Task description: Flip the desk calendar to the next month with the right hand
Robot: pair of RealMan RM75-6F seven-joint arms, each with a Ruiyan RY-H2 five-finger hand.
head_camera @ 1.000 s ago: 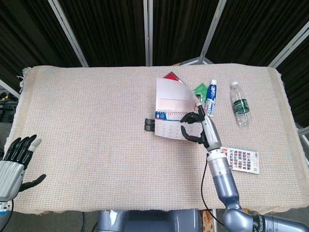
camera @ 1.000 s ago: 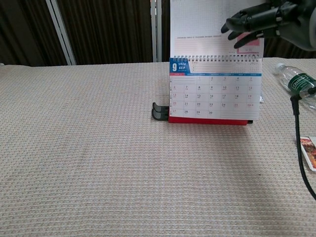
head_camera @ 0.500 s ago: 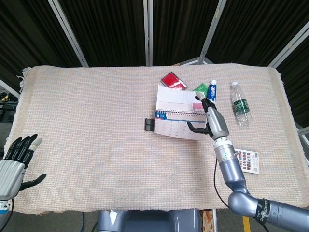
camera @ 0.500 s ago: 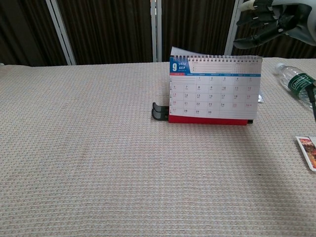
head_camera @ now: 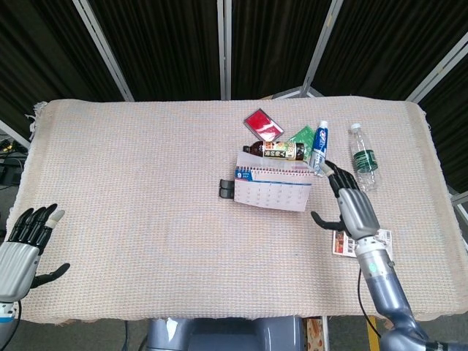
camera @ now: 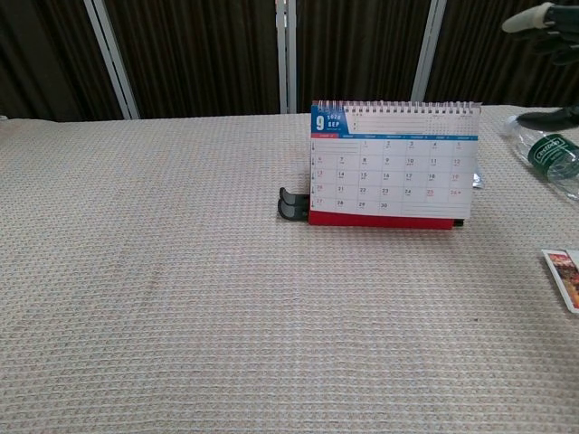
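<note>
Left hand [head_camera: 25,245] parked off desk [head_camera: 131,183] edge at 8 o'clock, fingers apart, holding nothing. Desk covered in coarse woven beige cloth. Small black clip [camera: 291,204] just beside calendar's left foot. Desk calendar [camera: 391,163] upright at centre-right, wire-bound tent of stiff card, September sheet facing front. Right hand [head_camera: 352,210] at calendar's 3 o'clock, spread wide, gripping nothing. Risk: light tent could tip or skid if brushed.
</note>
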